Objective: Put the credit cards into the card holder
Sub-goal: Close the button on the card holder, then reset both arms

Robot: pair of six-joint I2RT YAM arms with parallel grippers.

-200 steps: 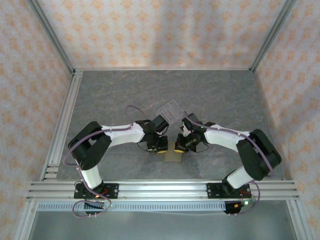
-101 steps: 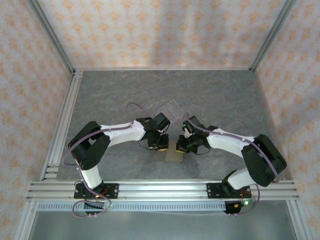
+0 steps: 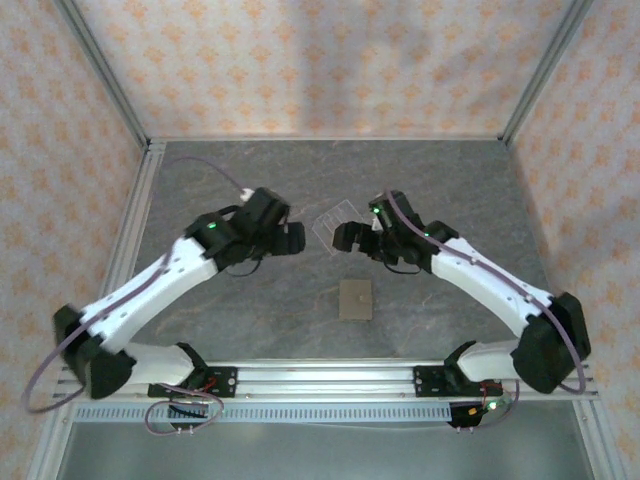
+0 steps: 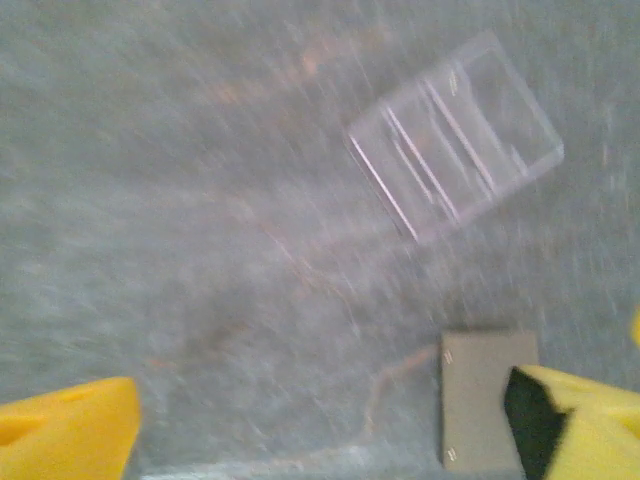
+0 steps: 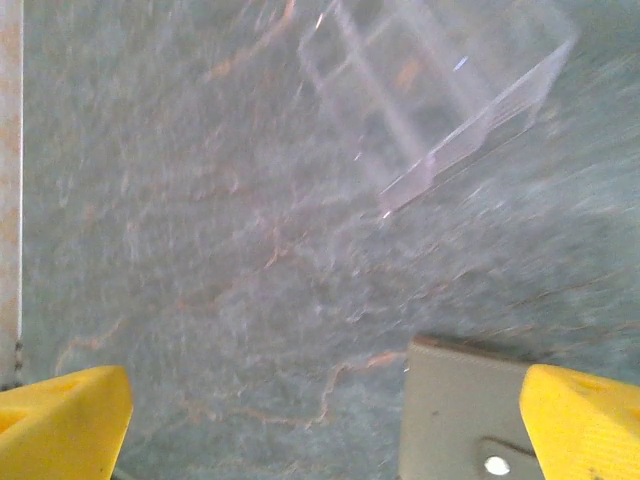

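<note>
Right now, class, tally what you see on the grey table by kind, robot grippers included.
Tan card holder: 1
Clear acrylic slotted stand: 1
Grippers: 2, the left gripper and the right gripper, both open
Total: 4

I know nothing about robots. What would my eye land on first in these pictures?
The left arm and right arm, white and black, lean toward each other over a grey table, with the left gripper and right gripper both open. Between them sits a clear acrylic slotted stand. Nearer the bases, a small tan card holder lies flat.
</note>
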